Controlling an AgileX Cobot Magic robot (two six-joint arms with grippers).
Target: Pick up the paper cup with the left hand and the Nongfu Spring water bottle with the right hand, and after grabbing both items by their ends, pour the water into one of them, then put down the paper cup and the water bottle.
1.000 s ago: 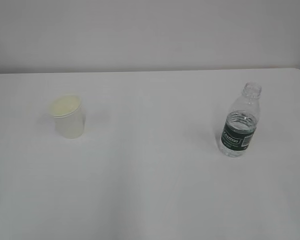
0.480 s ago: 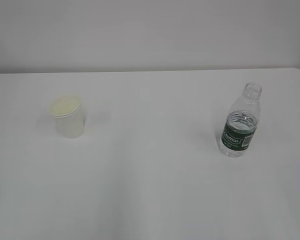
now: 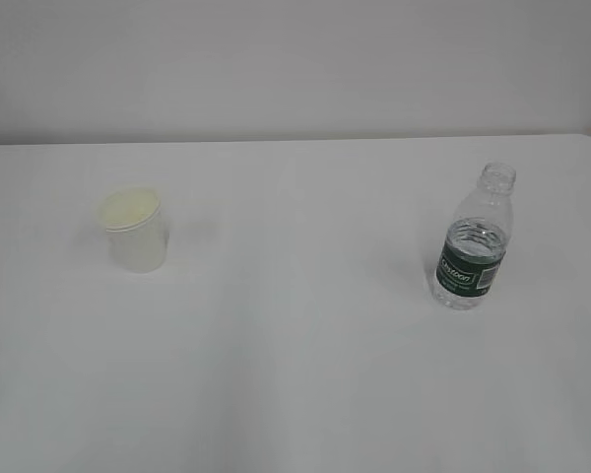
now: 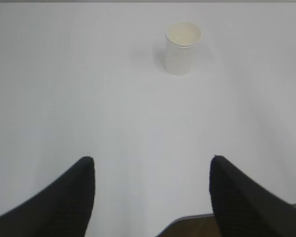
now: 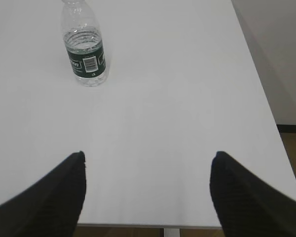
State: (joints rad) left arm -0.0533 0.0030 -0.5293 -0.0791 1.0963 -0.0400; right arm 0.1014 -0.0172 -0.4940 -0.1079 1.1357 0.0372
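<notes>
Paper cup [image 3: 135, 231] is seen upright on the left part of the white desk [image 3: 295, 374], cream inside showing, nothing touching it. Nongfu Spring water bottle [image 3: 473, 250] stands upright well apart on the right, near the desk's right edge, uncapped, water [image 3: 476, 236] level sitting about at the top of the green label.

Left tool [image 4: 153, 197] is spread wide and empty, well above the near desk edge, cup far ahead and slightly right of its centreline. Right tool [image 5: 148, 195] is likewise spread wide and empty, bottle ahead and off to its left (barcode side facing the wrist camera).

Step judged: approach phase, nothing picked yet. Next move calls for each arm to be driven forward and re-centred on its item, left shifted right, right shifted left, then closed gently on the cup wall (thin paper, easily crushed) and on the bottle body.

Versus the earlier frames: cup and bottle positions unchanged; neither arm has entered the exterior view.
</notes>
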